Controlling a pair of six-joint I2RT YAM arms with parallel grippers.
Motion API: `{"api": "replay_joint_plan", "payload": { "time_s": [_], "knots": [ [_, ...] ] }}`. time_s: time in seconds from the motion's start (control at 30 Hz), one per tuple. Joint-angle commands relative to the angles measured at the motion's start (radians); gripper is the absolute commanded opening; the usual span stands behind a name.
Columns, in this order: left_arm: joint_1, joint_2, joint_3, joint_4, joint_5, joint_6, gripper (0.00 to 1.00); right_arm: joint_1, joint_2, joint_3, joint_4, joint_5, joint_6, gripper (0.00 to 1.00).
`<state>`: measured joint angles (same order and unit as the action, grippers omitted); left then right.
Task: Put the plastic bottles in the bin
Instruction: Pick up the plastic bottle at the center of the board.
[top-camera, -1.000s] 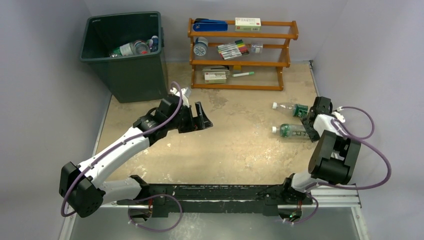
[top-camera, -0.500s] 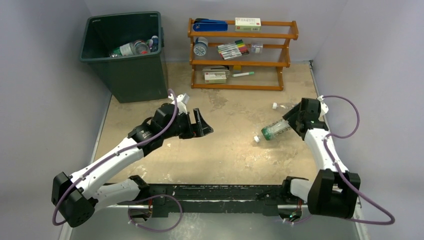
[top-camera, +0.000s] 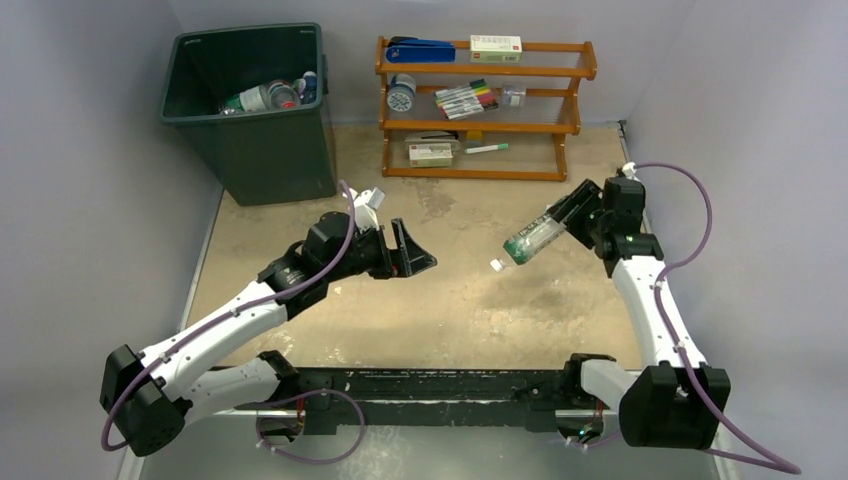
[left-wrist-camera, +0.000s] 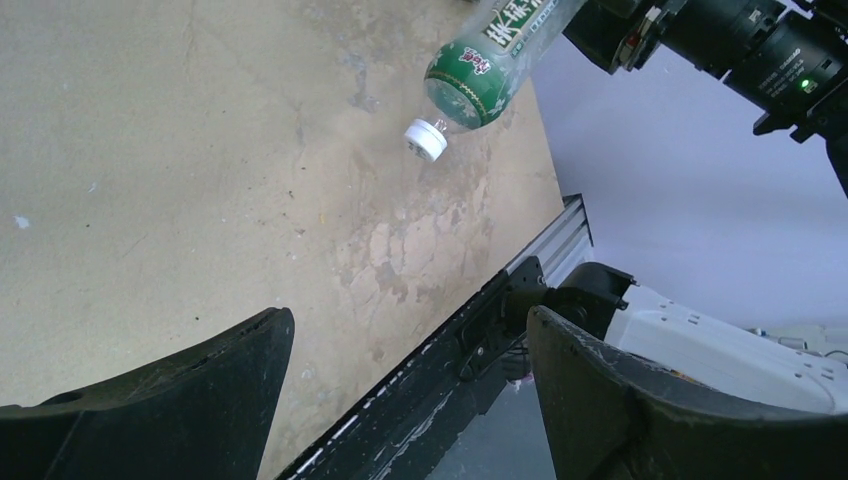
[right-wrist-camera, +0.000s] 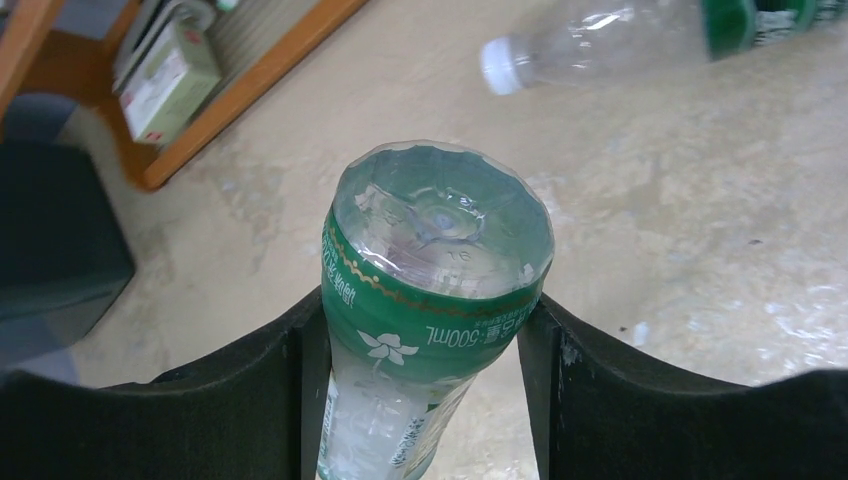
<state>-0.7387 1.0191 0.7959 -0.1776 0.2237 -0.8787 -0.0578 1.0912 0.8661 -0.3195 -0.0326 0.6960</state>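
Note:
My right gripper (top-camera: 566, 218) is shut on a clear plastic bottle with a green label (top-camera: 530, 239). The bottle hangs tilted above the table, its white cap (top-camera: 496, 265) pointing down-left. In the right wrist view both fingers press the sides of this bottle (right-wrist-camera: 430, 290) near its base. A second green-label bottle (right-wrist-camera: 620, 38) lies on the table beyond it. My left gripper (top-camera: 412, 256) hovers mid-table, open and empty; its wrist view shows the held bottle (left-wrist-camera: 482, 58) ahead. The dark green bin (top-camera: 250, 150) stands at the far left with several bottles (top-camera: 268, 97) inside.
An orange wooden rack (top-camera: 480, 175) with marker pens, boxes and a stapler stands at the back, right of the bin. Grey walls close the table on both sides. The black rail (top-camera: 440, 385) carrying the arm bases runs along the near edge.
My right gripper has closed on the green-label bottle, lifted it off the table and carried it up and to the left. The left arm has shifted slightly right, still open.

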Motion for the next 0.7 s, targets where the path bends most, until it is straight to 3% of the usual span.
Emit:
{"api": "replay_joint_plan", "payload": {
  "time_s": [0.0,0.33,0.67],
  "knots": [
    [-0.018,-0.013,0.007,0.084,0.027,0.037,0.86,0.029,0.013,0.091,0.014,-0.173,-0.032,0.21],
    [-0.061,0.041,0.103,-0.057,-0.013,0.214,0.86,0.142,0.162,0.3,-0.026,-0.395,-0.115,0.21],
    [-0.12,0.064,0.129,-0.044,-0.026,0.245,0.86,0.247,0.237,0.39,-0.041,-0.426,-0.115,0.21]
  ]
}}
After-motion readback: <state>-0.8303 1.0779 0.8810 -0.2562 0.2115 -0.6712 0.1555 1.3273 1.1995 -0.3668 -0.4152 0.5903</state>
